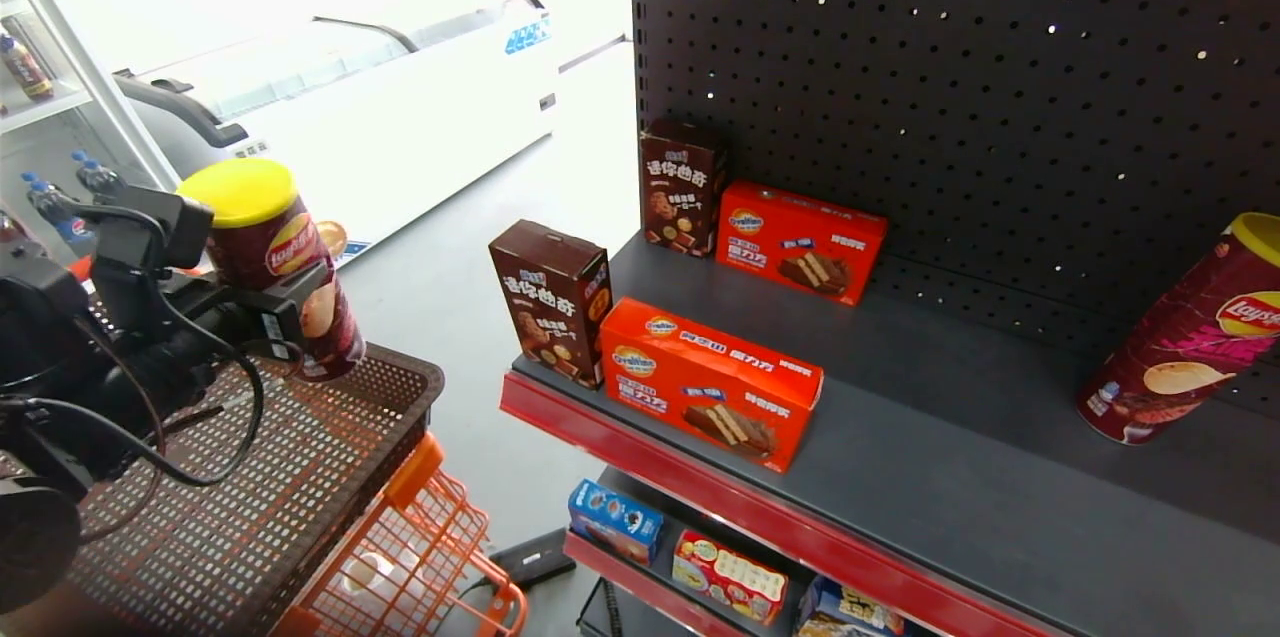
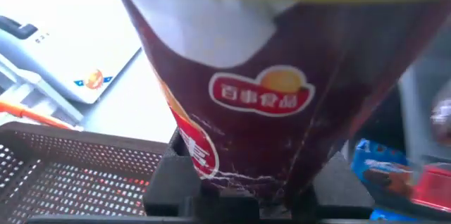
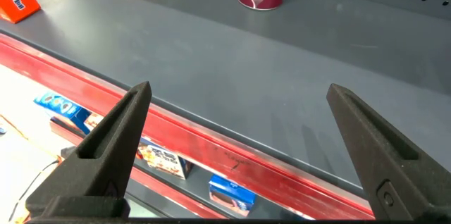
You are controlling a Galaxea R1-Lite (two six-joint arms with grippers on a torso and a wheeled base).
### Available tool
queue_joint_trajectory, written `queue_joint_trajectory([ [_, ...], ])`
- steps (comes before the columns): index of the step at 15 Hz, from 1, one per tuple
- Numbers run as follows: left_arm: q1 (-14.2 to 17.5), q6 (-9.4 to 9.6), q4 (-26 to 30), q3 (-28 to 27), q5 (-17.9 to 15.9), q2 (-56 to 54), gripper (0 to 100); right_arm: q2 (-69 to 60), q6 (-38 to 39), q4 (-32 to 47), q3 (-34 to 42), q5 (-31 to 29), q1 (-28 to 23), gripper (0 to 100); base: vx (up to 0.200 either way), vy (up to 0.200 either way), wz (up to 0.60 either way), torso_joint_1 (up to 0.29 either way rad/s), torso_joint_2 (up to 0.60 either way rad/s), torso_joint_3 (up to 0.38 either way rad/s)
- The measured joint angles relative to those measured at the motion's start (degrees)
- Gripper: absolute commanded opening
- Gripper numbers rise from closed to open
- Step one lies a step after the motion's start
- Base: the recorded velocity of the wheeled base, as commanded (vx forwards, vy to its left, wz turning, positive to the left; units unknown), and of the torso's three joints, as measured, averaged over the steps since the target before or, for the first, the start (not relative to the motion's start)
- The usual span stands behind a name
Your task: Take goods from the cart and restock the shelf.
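Shop aisle, freezer (image 1: 400, 117) behind: above the cart (image 1: 400, 387) my left hand (image 1: 285, 312) grips a chip can (image 1: 265, 237), not yet shelved. The shelf (image 1: 950, 457) carries two brown boxes (image 1: 552, 302) (image 1: 683, 187), two orange boxes (image 1: 710, 382) (image 1: 800, 242) and one shelved can (image 1: 1185, 337). My right hand (image 3: 238, 90) hangs spread, empty, over its front edge; I judge restocking partway.

Left jaws clamped, right jaws apart.

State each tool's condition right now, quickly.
Left tool: closed on the chip can.
Right tool: open, empty, over the shelf.
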Motion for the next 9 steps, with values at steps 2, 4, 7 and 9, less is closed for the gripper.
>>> queue_joint_trajectory([
  [2, -3.12, -0.66, 3.8, 1.79, 0.71, -6.73, 0, 0.0, 0.0, 0.0, 0.0, -0.02, 0.0, 100, 0.0, 0.0, 0.0, 0.0, 0.0, 0.0],
  [4, -6.14, -0.98, 12.53, 2.56, 1.69, -13.62, 0, 0.0, 0.0, 0.0, 0.0, -0.02, 0.0, 100, 0.0, 0.0, 0.0, 0.0, 0.0, 0.0],
  [7, -12.12, -1.61, 26.95, 3.17, 2.46, -24.42, 0, 0.0, 0.02, 0.0, 0.0, -0.02, 0.0, 100, 0.0, 0.0, 0.0, 0.0, 0.0, 0.0],
  [9, -18.3, -2.6, 31.81, 3.78, 2.55, -30.12, 0, 0.0, 0.0, 0.0, 0.0, 0.01, 0.0, 100, 0.0, 0.0, 0.0, 0.0, 0.0, 0.0],
])
